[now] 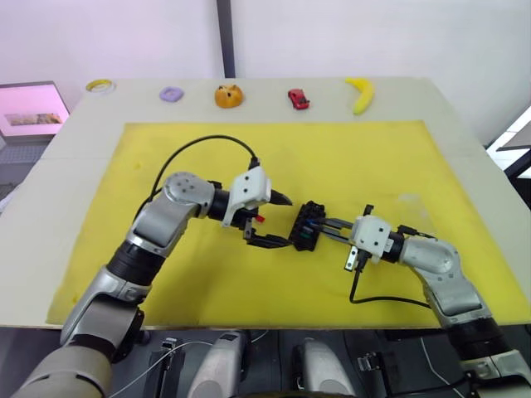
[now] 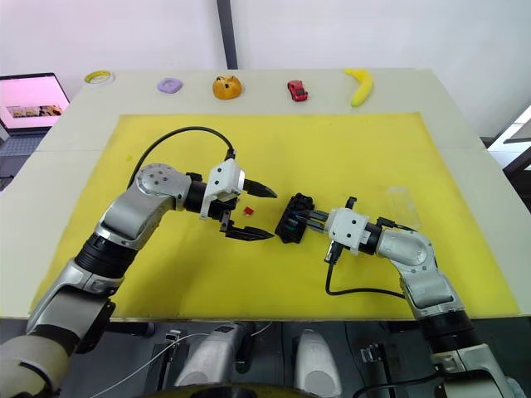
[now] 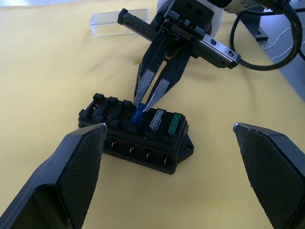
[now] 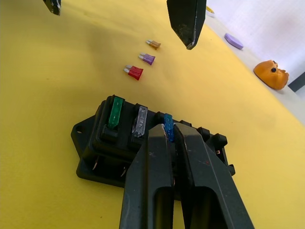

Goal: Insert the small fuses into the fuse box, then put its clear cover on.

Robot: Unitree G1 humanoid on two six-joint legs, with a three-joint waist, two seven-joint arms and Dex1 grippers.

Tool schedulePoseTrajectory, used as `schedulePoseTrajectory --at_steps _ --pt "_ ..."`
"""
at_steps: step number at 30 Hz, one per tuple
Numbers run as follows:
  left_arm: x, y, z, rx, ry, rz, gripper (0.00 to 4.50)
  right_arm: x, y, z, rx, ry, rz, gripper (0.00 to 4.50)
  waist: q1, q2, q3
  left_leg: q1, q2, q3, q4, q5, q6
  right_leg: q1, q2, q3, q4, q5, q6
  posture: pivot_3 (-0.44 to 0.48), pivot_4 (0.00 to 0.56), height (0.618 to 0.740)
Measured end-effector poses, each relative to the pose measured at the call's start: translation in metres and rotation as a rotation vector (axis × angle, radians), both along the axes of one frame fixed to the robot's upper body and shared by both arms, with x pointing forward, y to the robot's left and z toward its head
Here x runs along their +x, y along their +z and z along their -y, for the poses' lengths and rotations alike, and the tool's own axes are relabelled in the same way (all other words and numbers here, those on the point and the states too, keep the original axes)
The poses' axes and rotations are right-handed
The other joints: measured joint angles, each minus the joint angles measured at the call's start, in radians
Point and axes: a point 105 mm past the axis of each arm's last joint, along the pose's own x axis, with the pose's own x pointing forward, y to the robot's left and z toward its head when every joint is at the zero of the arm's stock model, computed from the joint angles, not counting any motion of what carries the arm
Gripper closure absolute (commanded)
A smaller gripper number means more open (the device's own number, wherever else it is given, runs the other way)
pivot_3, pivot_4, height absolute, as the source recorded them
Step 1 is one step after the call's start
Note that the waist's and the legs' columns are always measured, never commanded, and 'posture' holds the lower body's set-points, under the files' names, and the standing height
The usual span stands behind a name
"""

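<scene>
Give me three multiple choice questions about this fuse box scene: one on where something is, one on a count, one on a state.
1. Where do the loose fuses lie?
A. On the yellow mat
B. Inside the clear cover
C. Beside the banana

2. How many fuses stand in the fuse box, counting the gripped one?
A. One
B. Three
C. Six

3. How is the left gripper?
A. Shut on a fuse
B. Shut on the cover
C. Open

Answers: 1 A, the red fuse, purple fuse and brown fuse rest on the mat. 2 B, green fuse, clear fuse and blue fuse stand in the fuse box, the right gripper pinching the blue. 3 C, the left gripper has its fingers wide apart.
</scene>
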Motion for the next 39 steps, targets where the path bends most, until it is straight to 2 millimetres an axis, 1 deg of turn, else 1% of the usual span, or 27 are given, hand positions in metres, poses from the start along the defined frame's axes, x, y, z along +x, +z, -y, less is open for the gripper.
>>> schedulePoseTrajectory --at_steps 13,24,27,30,31,32,36,39 --pt "0.000 0.000 0.000 -0.001 0.000 0.000 0.02 0.003 0.005 -0.002 0.014 -0.004 -0.025 4.50 0.000 0.000 0.000 0.000 0.000 0.000 0.000 0.000 0.000 0.000 0.000 0.000 0.000 0.000 0.000 0.000 0.150 0.735" --pt "0.000 0.000 0.001 -0.005 -0.002 -0.001 0.02 0.003 0.003 -0.001 0.005 -0.011 -0.030 4.50 0.000 0.000 0.000 0.000 0.000 0.000 0.000 0.000 0.000 0.000 0.000 0.000 0.000 0.000 0.000 0.000 0.150 0.735" --pt "0.000 0.000 0.001 -0.005 -0.002 -0.001 0.00 0.003 0.005 -0.002 0.015 -0.016 -0.039 3.37 0.000 0.000 0.000 0.000 0.000 0.000 0.000 0.000 0.000 0.000 0.000 0.000 0.000 0.000 0.000 0.000 0.150 0.735" --pt "0.000 0.000 0.001 -0.003 -0.001 -0.001 0.00 0.002 0.009 0.001 0.029 -0.029 -0.052 1.92 0.000 0.000 0.000 0.000 0.000 0.000 0.000 0.000 0.000 -0.001 0.000 0.000 0.000 0.000 0.000 0.000 0.150 0.735" --pt "0.000 0.000 0.001 -0.003 -0.001 -0.001 0.00 0.001 0.012 0.001 0.033 -0.028 -0.055 1.34 0.000 0.000 0.000 -0.001 0.000 0.000 0.000 0.000 0.000 -0.001 0.000 0.000 0.000 0.000 0.000 0.000 0.150 0.735" --pt "0.000 0.000 0.001 -0.003 0.000 -0.001 0.00 -0.001 0.016 0.001 0.039 -0.026 -0.053 0.95 0.000 0.000 0.000 -0.001 0.000 0.000 -0.001 0.000 0.000 -0.002 0.000 0.000 0.000 0.000 0.000 0.000 0.150 0.735" --pt "0.000 0.000 0.001 -0.003 0.001 -0.002 0.00 -0.007 0.040 -0.006 0.074 0.003 -0.024 0.95 -0.001 0.000 0.000 -0.001 0.000 0.000 -0.001 0.000 0.000 -0.002 0.000 0.000 0.000 0.000 0.000 0.000 0.150 0.735" --pt "0.000 -0.001 0.001 -0.003 0.001 -0.002 0.00 -0.004 0.053 -0.007 0.109 -0.012 -0.030 0.95 0.000 0.000 0.000 -0.001 0.000 0.000 -0.001 0.000 0.000 -0.002 0.000 0.000 0.000 0.000 0.000 0.000 0.150 0.735"
